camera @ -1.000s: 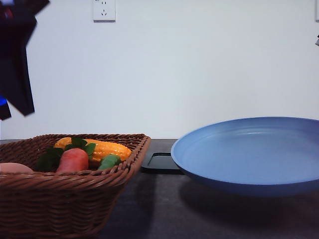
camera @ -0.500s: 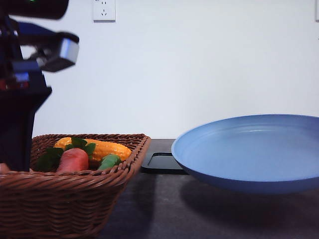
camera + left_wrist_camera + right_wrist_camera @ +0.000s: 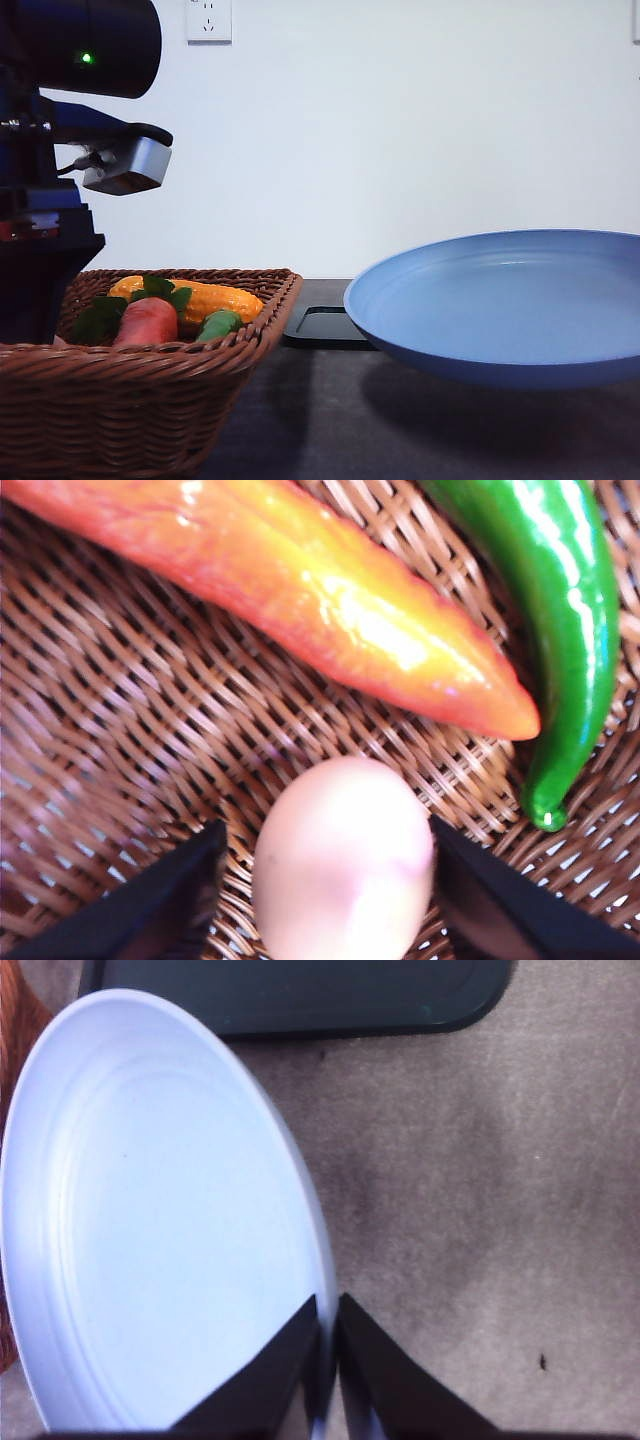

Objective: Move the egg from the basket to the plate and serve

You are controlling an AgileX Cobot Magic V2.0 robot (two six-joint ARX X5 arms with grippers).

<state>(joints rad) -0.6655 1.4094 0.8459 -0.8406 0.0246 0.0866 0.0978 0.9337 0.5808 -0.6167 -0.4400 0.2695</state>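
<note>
The left gripper [image 3: 330, 880] is spread wide, its dark fingers [image 3: 165, 905] flanking the egg [image 3: 343, 865] at the bottom centre of the left wrist frame, a sliver of gap on each side. The egg is smooth, pale pinkish and oval, lying on the basket [image 3: 110, 730] weave of brown wicker. Above it lie a glossy orange vegetable [image 3: 300, 590] and a green chili [image 3: 560, 630]. The right gripper [image 3: 325, 1360] is pinched on the rim of the plate [image 3: 150, 1220], matte light blue and round, held above the grey table [image 3: 480, 1200] near a black tray [image 3: 300, 995].
</note>
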